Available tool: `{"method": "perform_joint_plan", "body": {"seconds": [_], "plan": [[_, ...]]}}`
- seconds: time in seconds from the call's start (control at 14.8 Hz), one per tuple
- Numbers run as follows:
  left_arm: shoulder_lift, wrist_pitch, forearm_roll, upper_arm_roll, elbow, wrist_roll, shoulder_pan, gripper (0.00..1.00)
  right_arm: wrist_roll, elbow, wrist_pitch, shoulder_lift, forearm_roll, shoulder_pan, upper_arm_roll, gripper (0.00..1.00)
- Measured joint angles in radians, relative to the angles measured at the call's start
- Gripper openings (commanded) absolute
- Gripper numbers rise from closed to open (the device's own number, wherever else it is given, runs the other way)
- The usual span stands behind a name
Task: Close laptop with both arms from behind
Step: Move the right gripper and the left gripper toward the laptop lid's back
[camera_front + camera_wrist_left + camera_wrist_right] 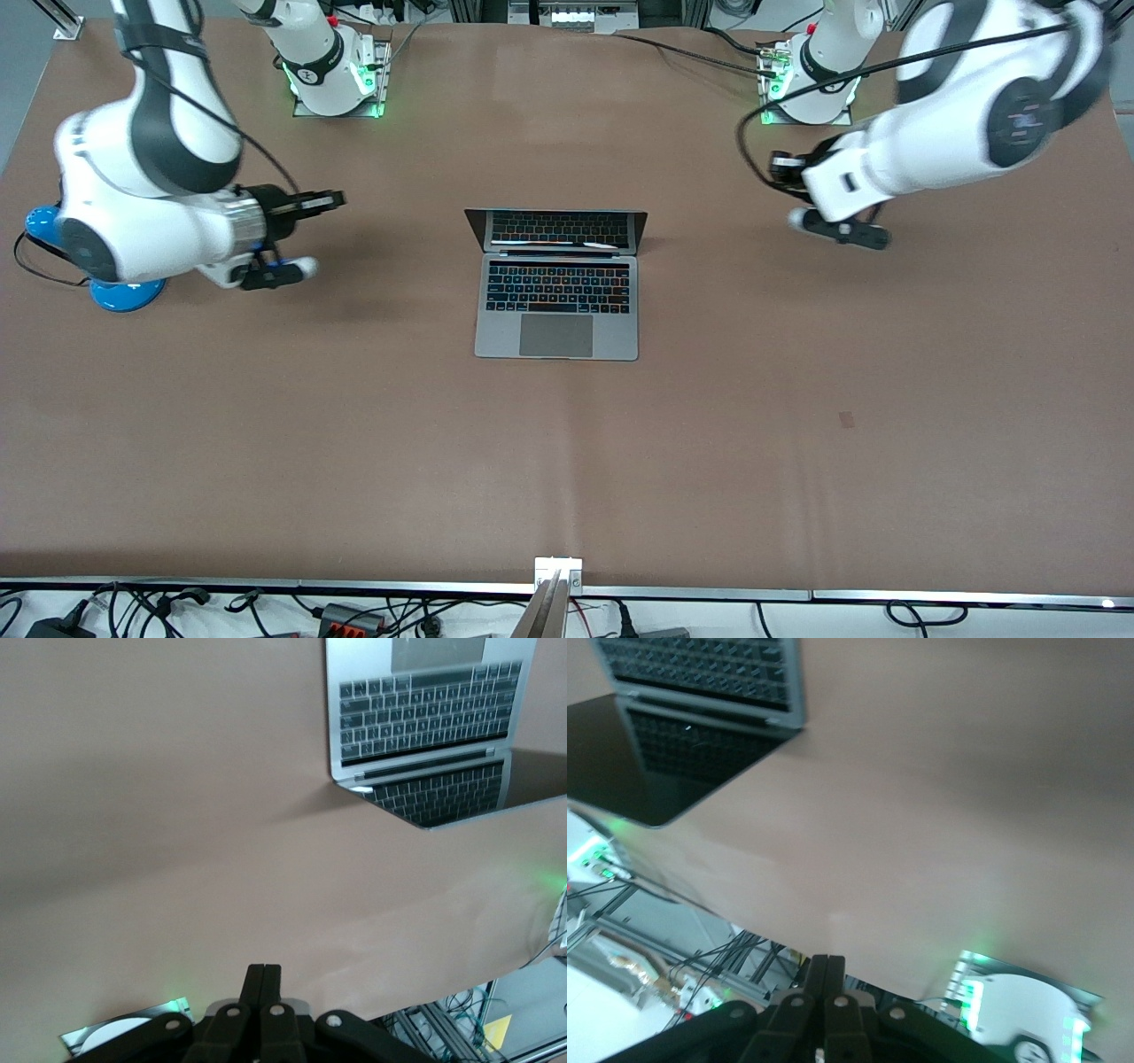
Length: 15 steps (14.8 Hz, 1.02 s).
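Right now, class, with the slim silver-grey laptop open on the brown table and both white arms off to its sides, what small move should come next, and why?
Probably bring both grippers in toward the raised screen's top edge. The slim silver-grey laptop stands open, untouched; the right gripper and left gripper, both shut, hang over bare table at either end.

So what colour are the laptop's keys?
Black, on the silver-grey laptop. The left wrist view shows them best.
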Motion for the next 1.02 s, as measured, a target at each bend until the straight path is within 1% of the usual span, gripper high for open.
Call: {"method": "perform_joint_plan", "body": {"seconds": [0.27,0.41,0.61,0.68,0.81,1.02], "plan": [[-0.023,0.126,-0.038,-0.153,-0.115,-0.074,-0.001,0.0,0.0,-0.079,0.095,-0.025,0.089,0.097,0.002,0.0],[-0.031,0.222,-0.045,-0.236,-0.176,-0.102,-0.003,0.0,0.0,-0.124,0.15,-0.039,0.13,0.136,0.002,0.0],[-0.027,0.381,-0.063,-0.324,-0.263,-0.146,-0.002,0.0,0.01,-0.184,0.238,-0.057,0.153,0.201,0.003,0.0],[-0.021,0.425,-0.067,-0.347,-0.28,-0.162,-0.002,0.0,0.026,-0.195,0.263,-0.06,0.155,0.223,0.003,0.0],[0.006,0.497,-0.068,-0.371,-0.294,-0.189,-0.002,0.0,0.061,-0.202,0.307,-0.063,0.156,0.266,0.004,0.0],[0.078,0.605,-0.068,-0.372,-0.296,-0.194,0.003,0.0,0.112,-0.21,0.382,-0.059,0.156,0.315,0.004,0.0]]}}
